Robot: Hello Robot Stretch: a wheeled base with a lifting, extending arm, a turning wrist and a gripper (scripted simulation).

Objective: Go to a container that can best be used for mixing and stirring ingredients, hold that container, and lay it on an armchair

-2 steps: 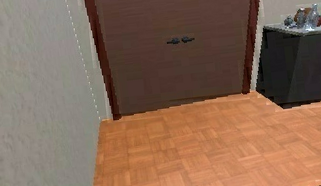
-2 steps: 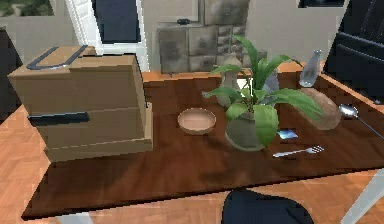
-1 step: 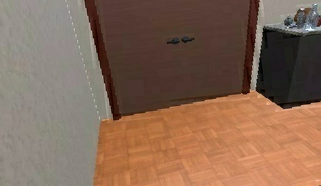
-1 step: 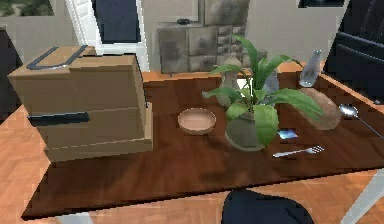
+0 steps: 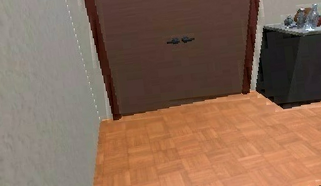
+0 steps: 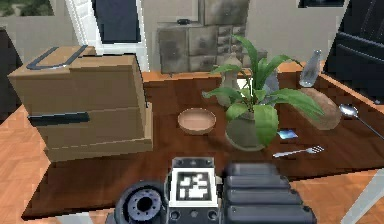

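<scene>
- Nearest you, the claw point(image 6: 140, 207) sits low at the desk point(image 6: 110, 175) edge; you cannot tell whether it holds anything.
- The bowl point(image 6: 197, 120) rests mid-desk between stacked boxes point(image 6: 85, 100) and potted plant point(image 6: 255, 100), so reaching between them looks feasible.

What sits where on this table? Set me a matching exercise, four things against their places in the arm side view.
Things on the table:
1. bowl
2. cardboard boxes
3. potted plant
4. fork

Places:
A. stacked at the table's left end
B. the table's middle, left of the plant's pot
C. just right of the bowl
D. by the table's near edge, right of the plant's pot

Pairs: 1-B, 2-A, 3-C, 4-D.
</scene>
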